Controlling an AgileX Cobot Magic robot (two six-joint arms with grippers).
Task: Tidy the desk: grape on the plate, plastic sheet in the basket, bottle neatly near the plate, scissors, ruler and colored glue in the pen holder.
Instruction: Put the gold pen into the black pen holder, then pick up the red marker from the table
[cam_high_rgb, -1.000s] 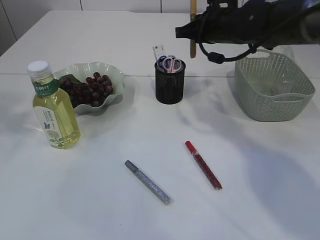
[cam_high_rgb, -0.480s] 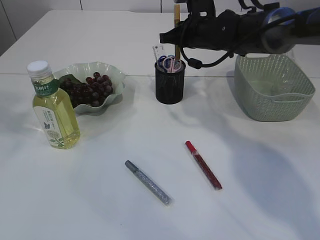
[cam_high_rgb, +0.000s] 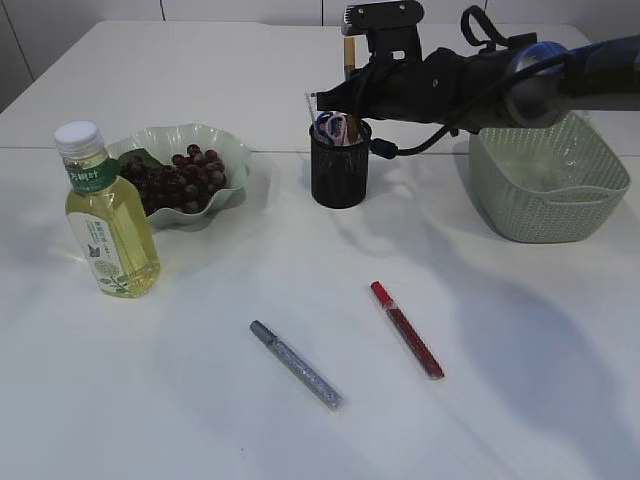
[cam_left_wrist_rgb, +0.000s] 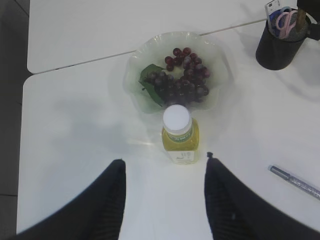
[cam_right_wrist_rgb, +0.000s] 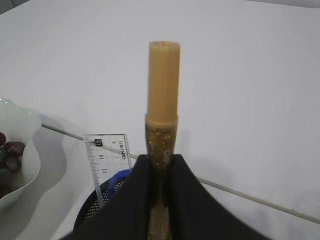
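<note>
Table (cam_high_rgb: 200, 420), white, carries everything. Basket (cam_high_rgb: 545, 180) sits at the right, pale green and latticed; whether anything lies inside cannot be told. Right arm (cam_high_rgb: 480, 80) reaches across from the right, above the basket's far-left corner, to the holder (cam_high_rgb: 340, 165). Plate (cam_high_rgb: 225, 150) with wavy rim stands at the left, holding the grapes (cam_high_rgb: 180, 182). Bottle (cam_high_rgb: 105, 215) of yellow liquid, white-capped and upright, stands just in front of the plate, touching or nearly touching its rim. Holder, black mesh, stands between plate and basket; scissors (cam_high_rgb: 338, 127) with pink and blue handles and a clear ruler (cam_high_rgb: 316, 103) stick up out of it. Right gripper (cam_right_wrist_rgb: 159, 172) is clamped on a gold glue stick (cam_right_wrist_rgb: 162, 105), held upright with its lower end inside the holder, cap upward, fingers (cam_right_wrist_rgb: 136, 200) pressing either side of its lower barrel. Left gripper (cam_left_wrist_rgb: 162, 167) hangs above the bottle with its jaws spread wide, holding nothing. Red glue (cam_high_rgb: 407, 329) lies on the bare table in front of the holder, slanting; silver glue (cam_high_rgb: 295, 364) lies to its left, well apart, on a similar slant.
</note>
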